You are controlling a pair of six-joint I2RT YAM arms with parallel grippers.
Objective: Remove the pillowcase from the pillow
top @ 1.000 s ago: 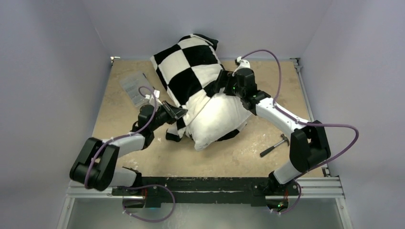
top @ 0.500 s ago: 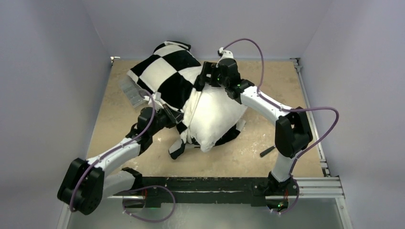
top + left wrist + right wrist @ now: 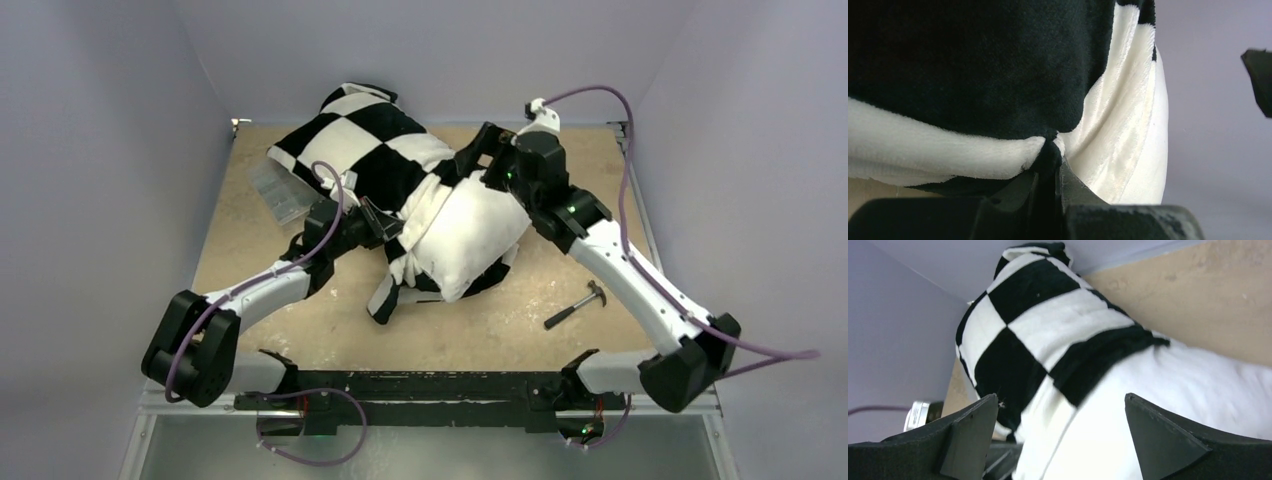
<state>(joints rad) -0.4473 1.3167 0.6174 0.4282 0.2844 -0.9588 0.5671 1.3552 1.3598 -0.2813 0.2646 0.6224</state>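
"What lay around?"
"A hammer (image 3: 575,305) at lower right on the sandy table (image 3: 270,334); a clear packet (image 3: 277,192) at upper left, against the plush checkered pillowcase (image 3: 350,150)."
"The grippers?"
"The left gripper (image 3: 1050,160) was pinched tight on a pillowcase fold. The right gripper (image 3: 1060,397) gaped, empty, over the plump white pillow (image 3: 470,225), centre."

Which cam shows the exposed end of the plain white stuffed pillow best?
Top external: the plain white stuffed pillow shows its whole bare near end, poking out of the black-and-white checkered fabric pillowcase. Right wrist catches only a close patch of it. Left wrist is all close-up plush; can't tell pillow there.
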